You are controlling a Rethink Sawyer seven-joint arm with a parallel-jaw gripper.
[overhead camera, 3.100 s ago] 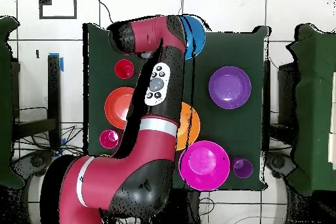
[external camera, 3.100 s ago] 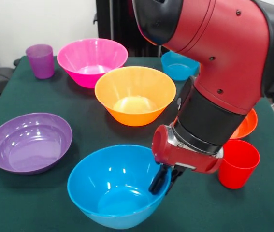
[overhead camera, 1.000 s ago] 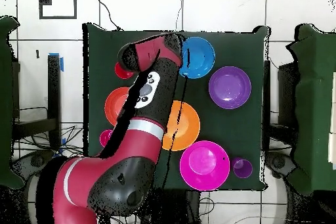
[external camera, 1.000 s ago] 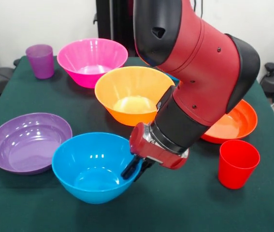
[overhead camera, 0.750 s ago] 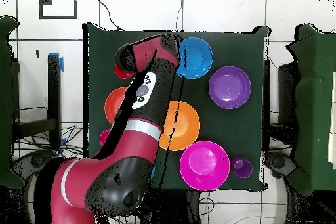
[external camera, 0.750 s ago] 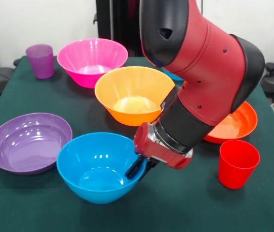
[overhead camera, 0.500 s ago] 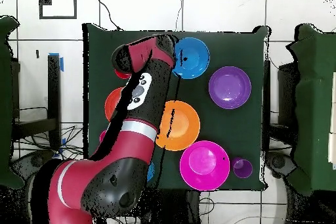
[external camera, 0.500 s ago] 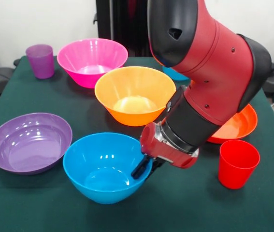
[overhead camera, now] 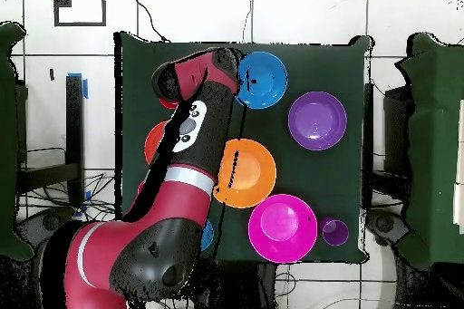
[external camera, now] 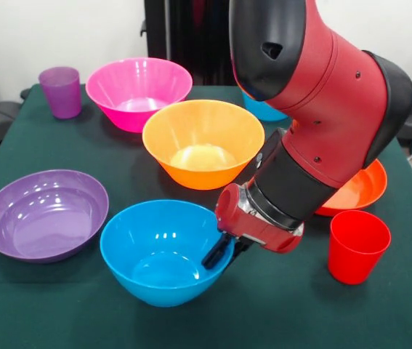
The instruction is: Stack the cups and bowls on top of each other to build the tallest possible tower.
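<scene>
The gripper (external camera: 224,251) is pinched shut over the right rim of the blue bowl (external camera: 163,251), probably to carry it; the bowl sits just in front of the orange bowl (external camera: 203,142)

From here the arm (external camera: 314,138) covers most of the small blue bowl (external camera: 264,109) behind the orange bowl (external camera: 203,142), and half of the red-orange bowl (external camera: 357,190) to its right. From above, only a sliver of that red-orange bowl (overhead camera: 152,145) shows.
</scene>
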